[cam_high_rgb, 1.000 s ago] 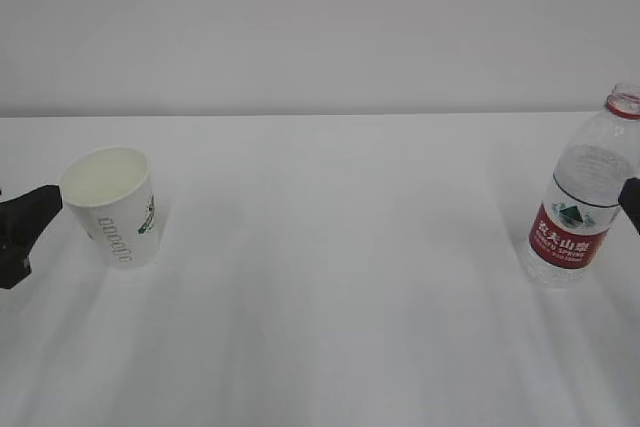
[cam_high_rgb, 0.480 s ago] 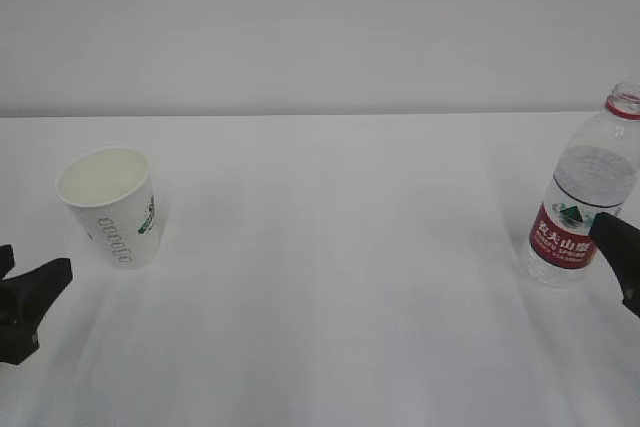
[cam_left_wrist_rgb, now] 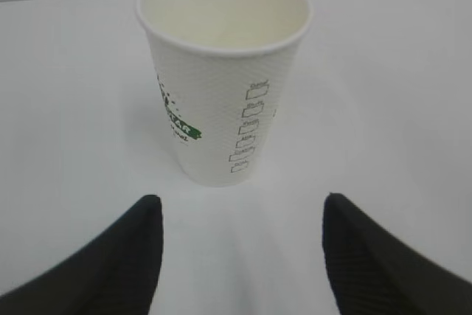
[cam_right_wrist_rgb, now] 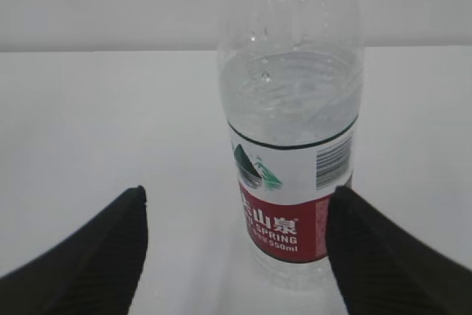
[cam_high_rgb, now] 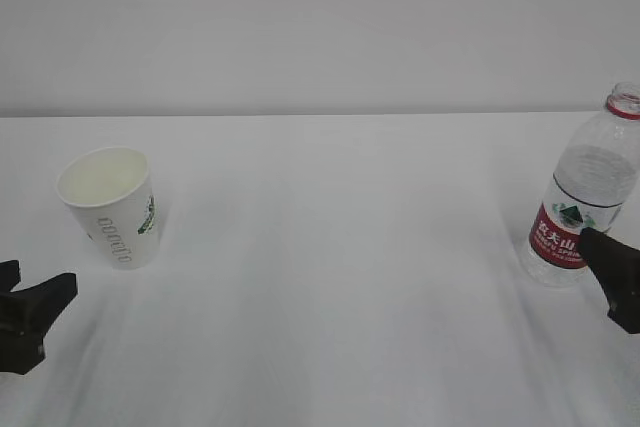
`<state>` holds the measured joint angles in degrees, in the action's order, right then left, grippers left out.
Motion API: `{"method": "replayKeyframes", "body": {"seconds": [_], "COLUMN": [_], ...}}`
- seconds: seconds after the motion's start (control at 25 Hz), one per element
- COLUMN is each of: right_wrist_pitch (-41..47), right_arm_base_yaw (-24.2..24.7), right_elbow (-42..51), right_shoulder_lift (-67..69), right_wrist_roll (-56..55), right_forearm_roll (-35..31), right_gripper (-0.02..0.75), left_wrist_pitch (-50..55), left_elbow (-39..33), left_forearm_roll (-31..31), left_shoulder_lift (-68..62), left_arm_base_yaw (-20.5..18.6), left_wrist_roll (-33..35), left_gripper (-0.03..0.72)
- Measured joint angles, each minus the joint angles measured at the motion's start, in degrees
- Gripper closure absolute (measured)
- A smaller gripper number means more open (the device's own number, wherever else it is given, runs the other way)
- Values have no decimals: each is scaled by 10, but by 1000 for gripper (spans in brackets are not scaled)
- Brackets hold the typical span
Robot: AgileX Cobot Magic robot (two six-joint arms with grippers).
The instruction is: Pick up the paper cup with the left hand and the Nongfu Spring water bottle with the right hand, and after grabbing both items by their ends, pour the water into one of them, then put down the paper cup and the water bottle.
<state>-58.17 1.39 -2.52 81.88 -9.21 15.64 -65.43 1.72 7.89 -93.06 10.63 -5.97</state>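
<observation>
Cup (cam_high_rgb: 108,205): white paper, tapered, cream inside, green logo and a column of grey lettering on the wall. Stands upright on the desk (cam_high_rgb: 340,277) near its left edge, mouth open. In the left wrist view the cup (cam_left_wrist_rgb: 223,71) sits centred ahead of the fingers, apart from them; whether it holds liquid cannot be told.

Bottle (cam_high_rgb: 583,192): clear ribbed plastic, red label with white characters, green-white emblem, red neck ring, no cap seen. Stands upright near the right edge of the desk. The right wrist view shows the bottle (cam_right_wrist_rgb: 293,145) between and beyond the fingertips, untouched.

Water (cam_right_wrist_rgb: 295,94): clear, level just above the label's top band; droplets on the inner wall above it.

Left gripper (cam_high_rgb: 28,319): black, low at the desk's left edge, in front of the cup and clear of it. Fingers (cam_left_wrist_rgb: 110,256) spread wide, nothing between them.

Right gripper (cam_high_rgb: 612,272): black, at the right edge, its tip overlapping the label's lower right corner in the exterior view. Fingers (cam_right_wrist_rgb: 88,256) spread wide to either side of the bottle's label, not gripping it.

Desk: plain white surface; pale wall behind.
</observation>
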Motion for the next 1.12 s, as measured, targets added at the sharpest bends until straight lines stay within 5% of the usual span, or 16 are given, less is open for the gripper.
{"method": "replayKeyframes", "body": {"seconds": [0.36,0.84,1.12], "right_wrist_pitch": [-67,-70,-71], "right_arm_base_yaw": [0,0,0], "right_elbow": [28,23,-3], "right_shoulder_lift": [70,81,81], "right_wrist_roll": [26,30,55], "right_forearm_roll": [-69,-69,-51], "right_gripper": [169,169,135], "left_wrist_pitch": [0,0,-1], "left_elbow": [0,5,24], "left_forearm_roll": [20,29,59], "left_shoulder_lift": [0,0,0], "left_arm_base_yaw": [0,0,0], "left_wrist_roll": [0,0,0], "left_gripper": [192,190,101]}}
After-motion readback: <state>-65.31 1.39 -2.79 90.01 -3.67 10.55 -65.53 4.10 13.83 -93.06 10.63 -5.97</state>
